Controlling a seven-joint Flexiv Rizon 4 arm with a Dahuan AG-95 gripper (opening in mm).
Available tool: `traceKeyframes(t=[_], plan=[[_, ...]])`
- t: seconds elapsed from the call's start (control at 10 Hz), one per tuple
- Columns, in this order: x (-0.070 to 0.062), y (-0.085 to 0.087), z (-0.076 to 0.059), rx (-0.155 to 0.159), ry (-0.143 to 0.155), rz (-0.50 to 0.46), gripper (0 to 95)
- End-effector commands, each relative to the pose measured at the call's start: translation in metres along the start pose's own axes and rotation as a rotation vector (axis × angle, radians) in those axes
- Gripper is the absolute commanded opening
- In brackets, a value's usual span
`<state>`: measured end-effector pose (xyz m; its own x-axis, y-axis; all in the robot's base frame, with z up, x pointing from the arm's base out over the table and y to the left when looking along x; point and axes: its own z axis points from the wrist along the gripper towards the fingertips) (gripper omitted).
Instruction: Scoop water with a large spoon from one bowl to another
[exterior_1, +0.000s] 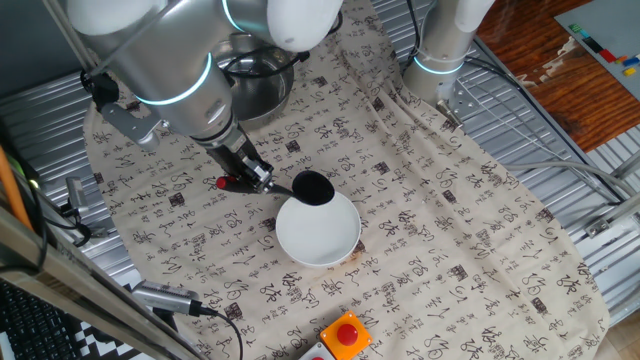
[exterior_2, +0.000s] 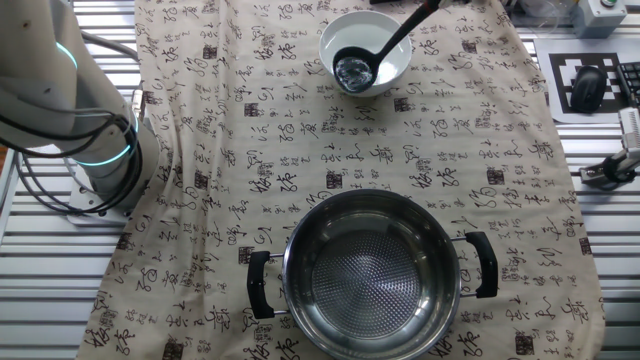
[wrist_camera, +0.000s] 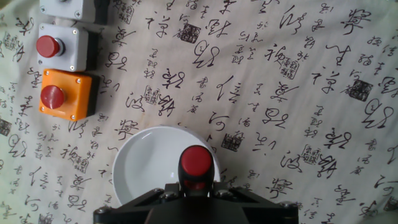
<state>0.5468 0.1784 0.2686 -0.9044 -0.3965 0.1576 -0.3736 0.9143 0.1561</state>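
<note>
Calligraphy-print cloth (exterior_1: 440, 230) covers table — gripper (exterior_1: 256, 178) apparently clamps ladle (exterior_2: 352, 68) above white bowl (exterior_2: 392, 72).

Calligraphy-print cloth (exterior_1: 450, 230) over slatted metal table (exterior_2: 590, 290) — wood floor (exterior_1: 530, 40).

The arm (exterior_1: 170, 50) is seen reaching in from the upper left of one fixed view, its white links joined by a glowing cyan ring. The wrist is angled downward and to the right, ending in the black tool (exterior_1: 252, 176). The tool's jaws are closed on the ladle handle (exterior_1: 262, 183), gripped near its red end. In the hand view, the dark tool body (wrist_camera: 196, 202) and the handle's red end are visible along the lower edge. The arm's base column (exterior_2: 85, 150) is shown in the other fixed view.
</note>
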Motion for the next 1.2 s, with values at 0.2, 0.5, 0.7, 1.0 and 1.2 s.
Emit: traceKeyframes(t=[0.2, 0.5, 0.7, 1.0, 1.2], plan=[[0.001, -0.0002, 0.0008, 0.006, 0.0, 0.014, 0.0], [0.001, -0.0002, 0.0008, 0.027, 0.011, 0.01, 0.0], [0.001, -0.0002, 0.0008, 0.03, 0.012, 0.0, 0.0], [0.0016, -0.0011, 0.0008, 0.031, 0.014, -0.027, 0.0], [0.008, -0.0089, 0.0005, 0.031, 0.013, -0.041, 0.0]])
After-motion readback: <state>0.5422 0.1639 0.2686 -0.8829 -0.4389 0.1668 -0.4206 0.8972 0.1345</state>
